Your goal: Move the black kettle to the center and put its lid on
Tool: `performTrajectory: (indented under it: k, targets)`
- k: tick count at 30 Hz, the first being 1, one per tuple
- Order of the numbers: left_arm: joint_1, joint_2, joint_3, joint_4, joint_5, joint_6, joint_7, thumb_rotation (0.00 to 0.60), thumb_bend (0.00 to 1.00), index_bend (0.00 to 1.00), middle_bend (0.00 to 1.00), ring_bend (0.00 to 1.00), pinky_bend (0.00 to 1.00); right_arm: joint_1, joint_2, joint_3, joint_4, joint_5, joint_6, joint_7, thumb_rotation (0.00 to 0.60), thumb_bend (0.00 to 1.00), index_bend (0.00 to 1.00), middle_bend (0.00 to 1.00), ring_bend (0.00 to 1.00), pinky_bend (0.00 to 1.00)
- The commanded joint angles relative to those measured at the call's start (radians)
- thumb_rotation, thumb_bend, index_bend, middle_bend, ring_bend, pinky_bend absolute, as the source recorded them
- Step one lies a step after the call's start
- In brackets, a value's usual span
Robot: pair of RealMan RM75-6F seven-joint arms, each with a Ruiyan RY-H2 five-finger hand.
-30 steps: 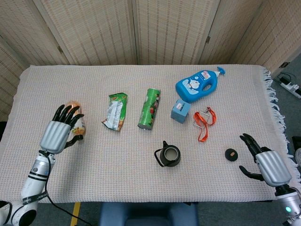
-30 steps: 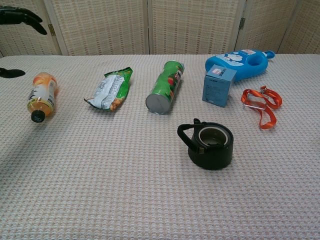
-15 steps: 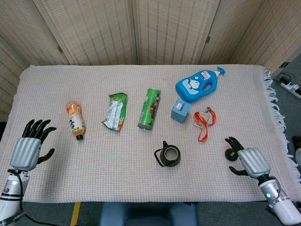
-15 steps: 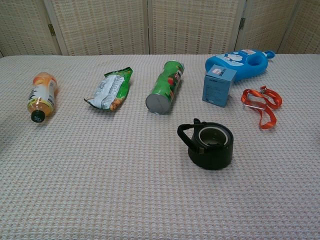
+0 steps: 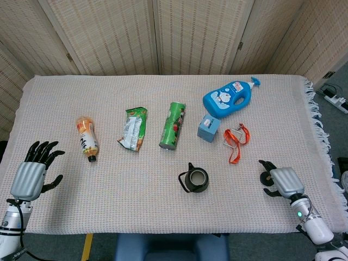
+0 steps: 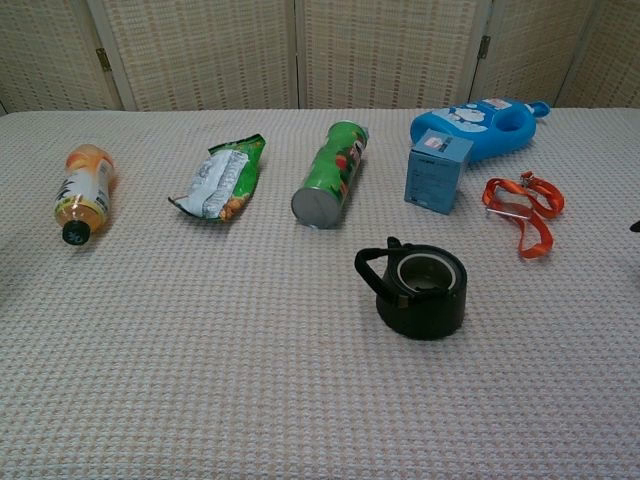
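Observation:
The black kettle [image 5: 194, 180] stands upright and lidless at the table's front middle, handle to its left; the chest view shows the kettle [image 6: 415, 290] with its mouth uncovered. Its small black lid [image 5: 265, 177] lies on the cloth at the front right, partly hidden. My right hand [image 5: 280, 181] is right at the lid, fingers spread around it; whether they touch it I cannot tell. A dark fingertip of this hand [image 6: 636, 227] shows at the chest view's right edge. My left hand [image 5: 33, 174] hovers at the front left corner, fingers apart, holding nothing.
Across the middle lie an orange drink bottle [image 5: 87, 138], a snack bag [image 5: 133, 135], a green chip can [image 5: 173, 125], a small blue box [image 5: 209, 128], a blue detergent bottle [image 5: 231, 98] and an orange strap [image 5: 236, 141]. A fringed cloth edge [image 5: 321, 130] runs along the right.
My left hand drew back from the orange bottle to the front left corner. My right hand moved left onto the lid, which now shows only in part.

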Motion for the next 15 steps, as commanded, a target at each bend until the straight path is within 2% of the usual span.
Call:
performTrajectory:
  k: [1,15]
  targets:
    - [0.005,-0.001,-0.003,0.000,0.002,-0.003,-0.003,0.600,0.23,0.25,0.09,0.06,0.00,0.008,-0.020,-0.006,0.027,0.010,-0.014,-0.003,0.600,0.31,0.10,0.21,0.79,0.67]
    - [0.024,-0.006,-0.025,0.004,0.014,-0.015,-0.015,0.600,0.23,0.25,0.09,0.06,0.00,0.014,-0.073,-0.014,0.111,0.026,-0.016,0.014,0.600,0.31,0.20,0.29,0.83,0.70]
